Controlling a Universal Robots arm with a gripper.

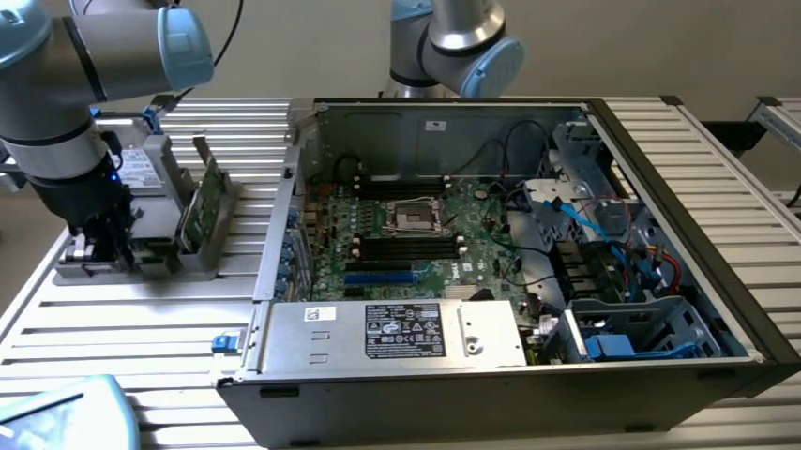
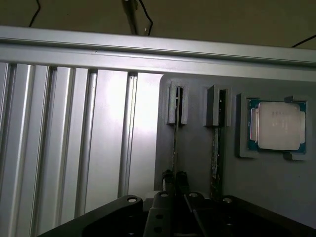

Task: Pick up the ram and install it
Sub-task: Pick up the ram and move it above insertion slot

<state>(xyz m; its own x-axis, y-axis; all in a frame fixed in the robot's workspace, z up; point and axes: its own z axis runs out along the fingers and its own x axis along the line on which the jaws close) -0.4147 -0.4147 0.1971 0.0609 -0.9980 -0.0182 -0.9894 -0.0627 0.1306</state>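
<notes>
fingers clenched on the ram, which stood on edge between them in a grey holder. a second stick stood just beside the fingers; a square processor lay beyond it, farther off.

The table is shiny ribbed metal. The holder is dull grey plastic. The chip has a smooth silver metal top. The ram looks dark.
</notes>
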